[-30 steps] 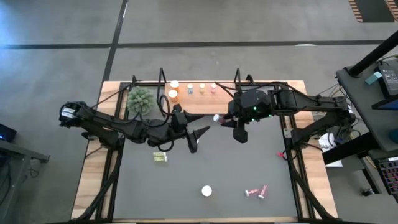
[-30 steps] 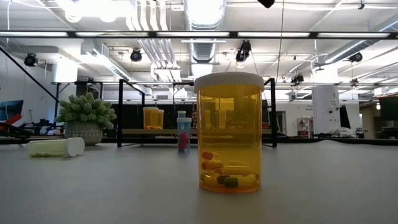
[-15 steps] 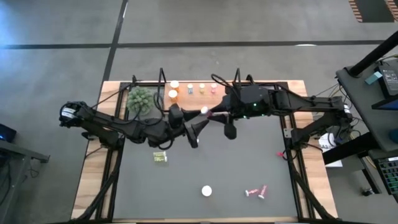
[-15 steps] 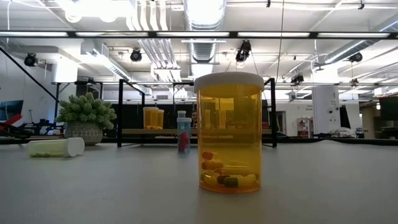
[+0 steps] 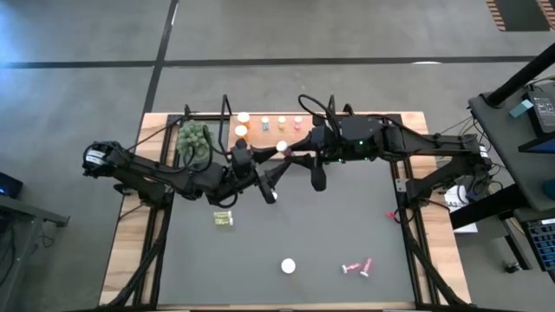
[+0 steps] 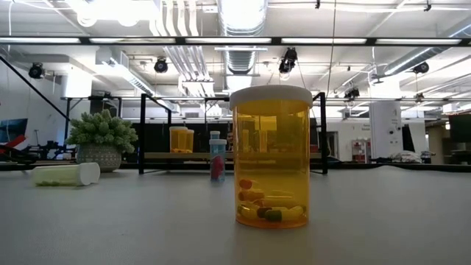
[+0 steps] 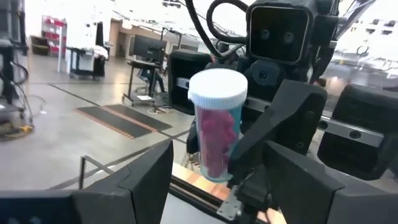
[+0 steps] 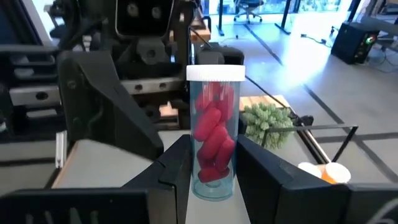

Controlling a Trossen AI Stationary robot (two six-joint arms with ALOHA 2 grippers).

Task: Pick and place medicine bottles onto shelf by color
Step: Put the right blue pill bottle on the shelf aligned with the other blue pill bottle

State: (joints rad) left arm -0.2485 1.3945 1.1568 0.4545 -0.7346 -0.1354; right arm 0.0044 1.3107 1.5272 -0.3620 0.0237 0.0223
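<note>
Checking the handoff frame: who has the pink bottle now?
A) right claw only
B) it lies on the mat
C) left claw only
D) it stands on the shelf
A: the right wrist view shows the pink bottle clamped upright between the right claw fingers, while the left claw is spread open with the bottle in front of it, not touching.

In the low view a big orange bottle [image 6: 271, 156] hides the middle of the shelf [image 6: 169, 155] behind it. The bottles [image 5: 280, 121] on the shelf look too small to read labels.
</note>
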